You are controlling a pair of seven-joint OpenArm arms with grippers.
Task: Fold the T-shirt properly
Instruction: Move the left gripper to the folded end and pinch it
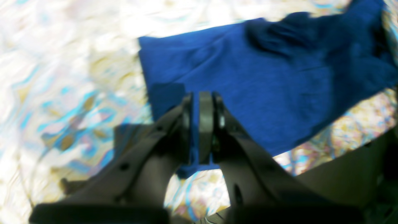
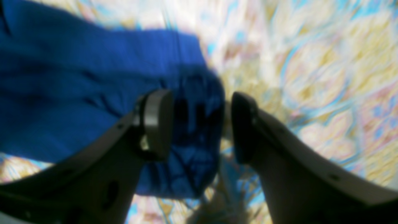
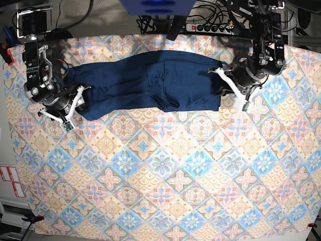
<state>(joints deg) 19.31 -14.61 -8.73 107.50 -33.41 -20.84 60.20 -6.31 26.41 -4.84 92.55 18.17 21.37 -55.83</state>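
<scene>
Well, we see the T-shirt (image 3: 145, 83) stretched sideways across the tablecloth (image 3: 165, 170) near twelve o'clock in the base view, bunched at its middle; our left gripper (image 1: 196, 127) sits at the shirt's three o'clock end, jaws pressed together and empty above the blue cloth; our right gripper (image 2: 202, 124) sits at the nine o'clock end, jaws spread, crumpled cloth between them.

Overhead base view; two close, blurry wrist views, seemingly downward.

Wrist views blurred, overexposed; base view sharp.
</scene>
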